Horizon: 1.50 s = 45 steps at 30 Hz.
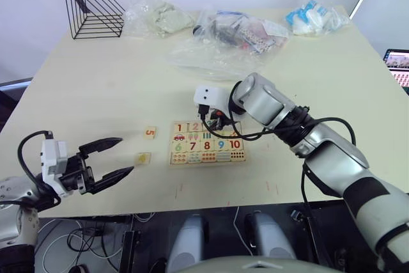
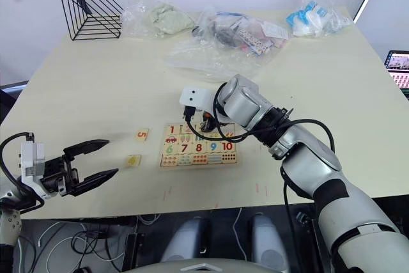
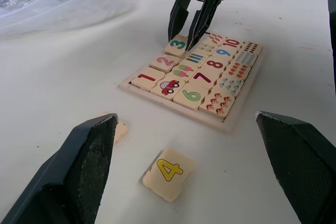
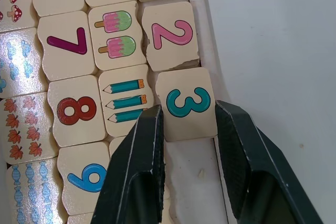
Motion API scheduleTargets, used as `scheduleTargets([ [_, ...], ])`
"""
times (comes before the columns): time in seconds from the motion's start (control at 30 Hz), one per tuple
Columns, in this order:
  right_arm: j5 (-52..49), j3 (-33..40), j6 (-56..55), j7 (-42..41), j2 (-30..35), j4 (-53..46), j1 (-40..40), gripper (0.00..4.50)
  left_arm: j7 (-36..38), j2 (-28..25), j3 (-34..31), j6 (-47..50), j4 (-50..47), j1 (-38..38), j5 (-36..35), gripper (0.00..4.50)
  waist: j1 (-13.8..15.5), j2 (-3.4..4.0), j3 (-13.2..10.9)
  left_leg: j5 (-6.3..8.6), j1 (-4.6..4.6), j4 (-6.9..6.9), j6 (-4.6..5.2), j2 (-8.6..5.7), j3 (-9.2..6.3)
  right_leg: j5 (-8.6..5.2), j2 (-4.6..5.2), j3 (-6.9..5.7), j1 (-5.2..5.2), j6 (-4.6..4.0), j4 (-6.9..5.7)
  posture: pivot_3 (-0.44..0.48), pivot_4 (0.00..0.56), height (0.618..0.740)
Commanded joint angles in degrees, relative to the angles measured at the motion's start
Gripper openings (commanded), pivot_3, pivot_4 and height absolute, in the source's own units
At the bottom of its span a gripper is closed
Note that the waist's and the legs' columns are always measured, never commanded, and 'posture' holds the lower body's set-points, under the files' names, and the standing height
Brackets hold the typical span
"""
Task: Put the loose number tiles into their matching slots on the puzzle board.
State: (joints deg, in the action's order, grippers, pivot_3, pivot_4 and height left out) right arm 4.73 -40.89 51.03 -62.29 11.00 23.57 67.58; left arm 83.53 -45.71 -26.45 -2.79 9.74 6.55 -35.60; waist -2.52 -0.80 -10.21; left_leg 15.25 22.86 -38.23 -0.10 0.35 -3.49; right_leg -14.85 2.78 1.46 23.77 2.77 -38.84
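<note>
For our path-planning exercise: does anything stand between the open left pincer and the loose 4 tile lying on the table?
Nothing visible does. The left pincer is open, and the 4 tile lies flat on bare table ahead of it. The 5 tile lies off to one side, and the puzzle board is farther on.

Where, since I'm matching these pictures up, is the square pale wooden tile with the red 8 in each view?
Left eye view: red 8 tile, mid-row on the puzzle board.
Right eye view: same place.
Left wrist view.
Right wrist view.
Shared landmark: teal 3 tile, pinched by the right gripper.
</note>
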Motion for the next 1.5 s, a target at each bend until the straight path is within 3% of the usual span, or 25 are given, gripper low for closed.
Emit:
scheduleTargets([
  [0.03, 0.59, -0.15, -0.94, -0.50, -0.14, -1.03, 0.00, 0.87, -0.31, -0.65, -1.36, 0.15, -1.67, -0.12, -0.66, 4.50, 0.00, 0.00, 0.00, 0.00, 0.00, 0.00, 0.00, 0.00, 0.00, 0.00, 0.00, 0.00, 0.00, 0.00, 0.00, 0.000, 0.150, 0.740],
  [1.03, 1.36, -0.08, -4.57, -1.24, -1.14, 0.27, -0.76, 0.87, -1.18, -0.47, -1.41, 0.66, -2.93, 0.23, -0.76, 4.50, -0.05, 0.00, 0.00, 0.00, 0.00, 0.02, 0.00, 0.01, 0.00, 0.00, 0.00, 0.00, 0.01, -0.01, 0.00, 0.000, 0.150, 0.740],
  [1.07, 1.40, -0.18, -4.70, -1.42, -1.01, 0.12, -0.80, 1.88, -1.17, -0.47, -1.38, 0.64, -2.89, 0.18, -0.75, 4.50, -0.05, 0.00, 0.00, 0.00, -0.01, 0.02, 0.00, 0.01, 0.00, 0.00, 0.00, 0.00, 0.01, -0.01, 0.00, 0.000, 0.150, 0.740],
  [1.2, 1.50, -0.14, -4.81, -1.93, -0.62, -0.33, -0.83, 3.32, -1.09, -0.41, -1.36, 0.52, -2.73, 0.17, -0.72, 4.50, -0.04, 0.00, 0.00, 0.00, -0.01, 0.03, 0.00, 0.01, 0.00, 0.00, 0.00, 0.00, 0.00, -0.01, 0.01, 0.000, 0.150, 0.740],
  [1.5, 1.67, 0.77, -5.98, -3.03, 0.23, 0.48, 0.22, 3.32, -0.84, -0.28, -1.07, 0.24, -2.16, -0.28, -0.54, 4.50, -0.02, 0.01, -0.01, 0.00, -0.01, 0.03, 0.00, 0.00, 0.00, 0.00, 0.00, 0.00, 0.01, -0.01, 0.02, 0.000, 0.150, 0.740],
])
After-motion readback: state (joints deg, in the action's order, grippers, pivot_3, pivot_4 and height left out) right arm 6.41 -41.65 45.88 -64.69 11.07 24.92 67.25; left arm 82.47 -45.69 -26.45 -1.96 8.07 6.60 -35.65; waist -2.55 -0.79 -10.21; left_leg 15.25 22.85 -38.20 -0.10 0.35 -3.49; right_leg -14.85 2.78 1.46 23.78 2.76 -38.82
